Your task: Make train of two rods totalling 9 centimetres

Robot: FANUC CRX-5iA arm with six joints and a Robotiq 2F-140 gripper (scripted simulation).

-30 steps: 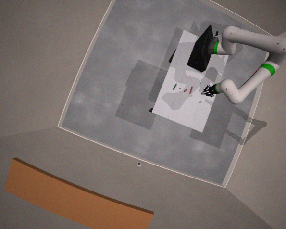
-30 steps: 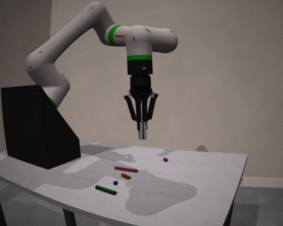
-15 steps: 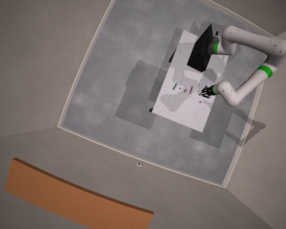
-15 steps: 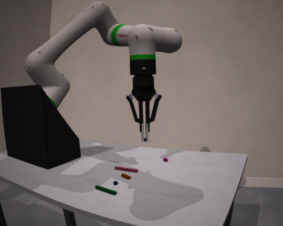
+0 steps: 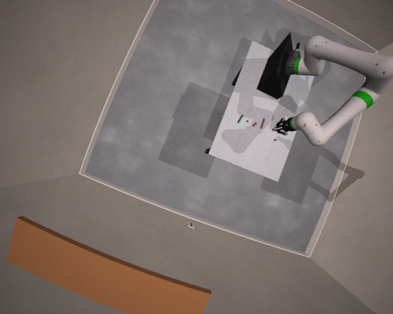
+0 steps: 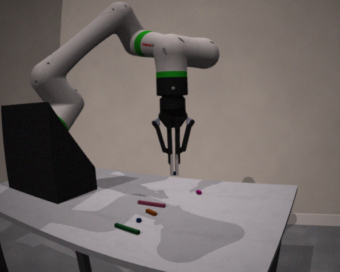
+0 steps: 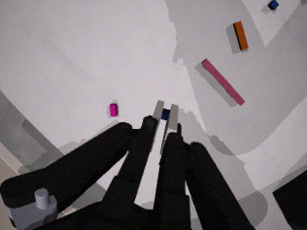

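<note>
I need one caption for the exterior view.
Gripper shut on a small blue rod, above the table.

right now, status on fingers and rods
Fingers shut on a blue rod, above the table. Green rod lies alone, no train yet. Second blue rod near it.

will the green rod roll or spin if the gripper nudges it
It probably won't roll: the green rod looks square-sided and lies flat on the table. It is long and thin, so an off-centre push would likely pivot it. It looks stiff.
</note>
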